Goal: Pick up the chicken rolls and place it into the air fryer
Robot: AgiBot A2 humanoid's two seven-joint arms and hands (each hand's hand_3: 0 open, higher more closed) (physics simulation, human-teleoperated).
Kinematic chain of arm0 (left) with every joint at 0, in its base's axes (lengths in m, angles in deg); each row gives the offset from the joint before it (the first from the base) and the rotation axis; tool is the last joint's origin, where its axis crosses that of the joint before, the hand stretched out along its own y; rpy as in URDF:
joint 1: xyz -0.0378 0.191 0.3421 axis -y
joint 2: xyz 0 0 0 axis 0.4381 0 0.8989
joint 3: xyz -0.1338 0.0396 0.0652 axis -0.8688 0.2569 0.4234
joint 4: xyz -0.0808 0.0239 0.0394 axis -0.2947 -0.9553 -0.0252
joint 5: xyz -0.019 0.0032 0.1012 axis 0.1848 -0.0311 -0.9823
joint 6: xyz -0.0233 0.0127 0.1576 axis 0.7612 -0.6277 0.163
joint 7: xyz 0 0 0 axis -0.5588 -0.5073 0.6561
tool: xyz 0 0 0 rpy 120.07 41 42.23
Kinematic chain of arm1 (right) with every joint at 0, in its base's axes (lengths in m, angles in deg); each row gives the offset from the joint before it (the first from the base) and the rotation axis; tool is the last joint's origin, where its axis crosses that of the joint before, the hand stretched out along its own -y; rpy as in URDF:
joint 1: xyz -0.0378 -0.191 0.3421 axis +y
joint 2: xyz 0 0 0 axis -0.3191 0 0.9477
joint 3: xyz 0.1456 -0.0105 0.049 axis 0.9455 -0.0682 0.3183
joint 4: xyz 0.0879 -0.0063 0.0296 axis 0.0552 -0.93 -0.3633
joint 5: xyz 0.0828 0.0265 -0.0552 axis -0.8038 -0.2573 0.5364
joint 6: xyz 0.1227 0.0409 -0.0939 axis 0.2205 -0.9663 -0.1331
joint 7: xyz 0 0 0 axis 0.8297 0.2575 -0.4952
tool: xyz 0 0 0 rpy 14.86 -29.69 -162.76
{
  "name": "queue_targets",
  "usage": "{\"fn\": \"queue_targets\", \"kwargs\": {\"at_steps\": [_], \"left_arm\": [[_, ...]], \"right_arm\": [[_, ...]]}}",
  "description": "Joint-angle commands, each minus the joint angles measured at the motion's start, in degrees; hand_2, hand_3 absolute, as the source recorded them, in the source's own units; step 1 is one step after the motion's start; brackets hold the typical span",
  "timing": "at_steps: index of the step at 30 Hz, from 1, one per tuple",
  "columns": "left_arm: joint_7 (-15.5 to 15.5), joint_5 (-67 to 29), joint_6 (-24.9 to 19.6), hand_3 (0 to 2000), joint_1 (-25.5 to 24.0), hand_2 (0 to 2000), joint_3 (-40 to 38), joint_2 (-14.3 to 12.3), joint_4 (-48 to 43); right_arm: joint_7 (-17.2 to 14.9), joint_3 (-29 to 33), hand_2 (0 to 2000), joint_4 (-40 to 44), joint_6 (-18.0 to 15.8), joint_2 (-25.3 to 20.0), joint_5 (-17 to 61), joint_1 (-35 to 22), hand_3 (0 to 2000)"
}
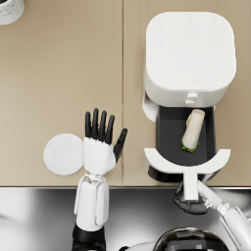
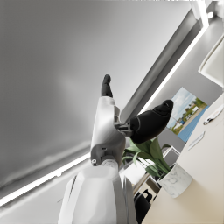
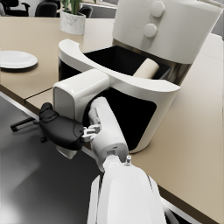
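Head view gives you the clearest read: the chicken roll lies inside the pulled-out drawer of the white air fryer, leaning at a slight tilt with a bit of green showing at its lower end, and no hand touches it. Your left hand hovers flat over the beige counter with its fingers spread apart and nothing in it, just beside the white plate at the counter's near edge. Your right hand sits at the drawer's handle; from the right wrist view you can see the dark fingers wrapped under and around that white handle, gripping it, while the roll's pale end peeks over the drawer's curved front. A marbled pot stands at the counter's far left corner, and the left wrist view shows it holding a leafy plant, with the left hand raised and empty.
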Motion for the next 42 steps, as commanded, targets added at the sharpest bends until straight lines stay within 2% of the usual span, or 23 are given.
{"fn": "queue_targets", "kwargs": {"at_steps": [1, 10, 14, 17, 25, 32, 35, 37, 42], "left_arm": [[0.0, 0.0, 0.0, 0, -1.5, 0, -5.5, 0.0, -2.0], [0.0, 0.0, 0.0, 0, -1.4, 0, -9.0, 0.5, -1.4], [0.0, 0.0, 0.0, 0, -1.6, 0, -9.8, 0.7, -0.8], [0.0, 0.0, 0.0, 0, -1.6, 0, -10.5, 0.9, -1.2], [0.0, 0.0, 0.0, 0, -1.6, 0, -11.5, 1.4, -0.6], [0.0, 0.0, 0.0, 0, -1.3, 0, -12.7, 2.0, 1.0], [0.0, 0.0, 0.0, 0, -1.3, 0, -12.8, 2.1, 2.0], [0.0, 0.0, 0.0, 0, -1.4, 0, -12.9, 2.2, 2.4], [0.0, 0.0, 0.0, 0, -1.9, 0, -12.6, 2.3, 2.7]], "right_arm": [[-0.1, -15.1, 2000, -4.3, -0.7, -7.2, 0.0, -3.2, 2000], [-0.6, -4.8, 2000, 4.5, -5.3, -17.0, 0.1, -10.4, 2000], [-1.3, -2.2, 2000, 9.1, -6.8, -20.6, 0.2, -14.6, 2000], [-1.2, -1.6, 2000, 13.1, -8.1, -21.8, 0.2, -18.3, 2000], [0.4, -6.8, 2000, 23.8, -5.7, -18.6, 0.3, -30.0, 2000], [0.5, -12.3, 2000, 35.3, -4.7, -18.1, 0.3, -39.5, 2000], [1.5, -15.0, 2000, 39.2, -3.6, -17.6, 0.3, -42.6, 2000], [1.8, -17.9, 2000, 41.9, -5.1, -17.6, 0.3, -44.9, 2000], [1.9, -24.4, 2000, 49.0, -5.4, -18.3, 0.1, -50.8, 2000]]}}
